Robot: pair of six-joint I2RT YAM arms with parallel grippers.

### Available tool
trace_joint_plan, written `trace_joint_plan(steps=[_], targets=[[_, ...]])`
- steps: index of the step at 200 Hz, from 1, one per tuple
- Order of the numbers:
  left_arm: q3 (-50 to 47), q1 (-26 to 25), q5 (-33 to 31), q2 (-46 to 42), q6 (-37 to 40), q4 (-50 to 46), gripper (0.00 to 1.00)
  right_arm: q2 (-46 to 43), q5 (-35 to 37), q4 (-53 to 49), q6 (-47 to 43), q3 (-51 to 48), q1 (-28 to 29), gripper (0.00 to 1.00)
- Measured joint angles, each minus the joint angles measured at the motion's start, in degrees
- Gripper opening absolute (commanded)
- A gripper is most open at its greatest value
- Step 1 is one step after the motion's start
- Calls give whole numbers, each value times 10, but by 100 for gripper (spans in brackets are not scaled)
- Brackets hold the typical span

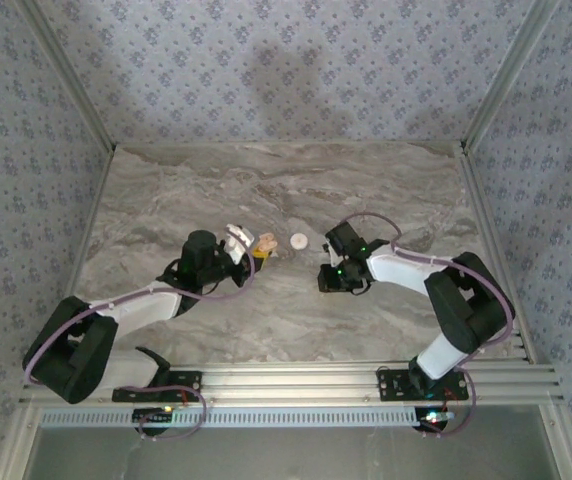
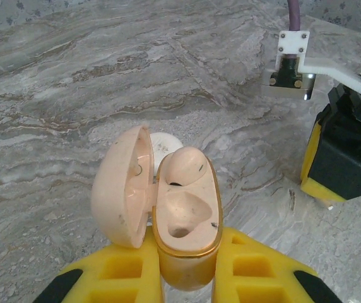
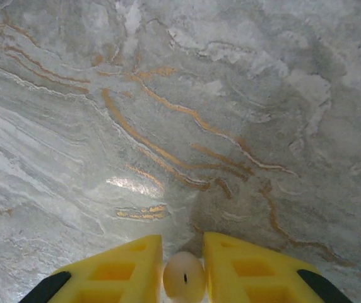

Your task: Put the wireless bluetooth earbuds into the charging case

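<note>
- The charging case is clamped at its near end between the yellow fingers of the left tool, which is closed to the case's width. It sits left of centre over the worktop, held clear of the marble.
- Its long axis runs straight out from the tool, pointing right and slightly far toward a white disc that lies flat near its tip.
- The cavities face up. The lid is swung open along the left edge and stands tilted.
- 1 seated earbud fills the far cavity, and the near cavity is open.
- The right tool is opening to release the free earbud between its 2 fingers. A small dark slit on the earbud faces the wrist camera.
- From above, the disc lies between the 2 tools, apart from both, with the right tool just to its right.
- Open marble runs from the tools to the far wall. The right side rail is close to the right arm's elbow.
</note>
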Motion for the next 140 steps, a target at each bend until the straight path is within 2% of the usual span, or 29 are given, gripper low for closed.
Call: trace_joint_plan(steps=[17, 36, 81, 106, 140], targets=[[0, 0, -4, 0, 0, 0, 11, 4, -3, -9, 4, 9, 2, 39], [0, 0, -5, -3, 0, -2, 11, 3, -2, -29, 8, 18, 6, 43], [0, 0, -13, -15, 0, -12, 11, -35, 15, -154, 54, 84, 6, 43], [0, 0, -19, -19, 0, -19, 11, -54, 26, -236, 118, 139, 6, 43], [0, 0, -21, -26, 0, -33, 11, -54, 27, -280, 200, 139, 6, 43]])
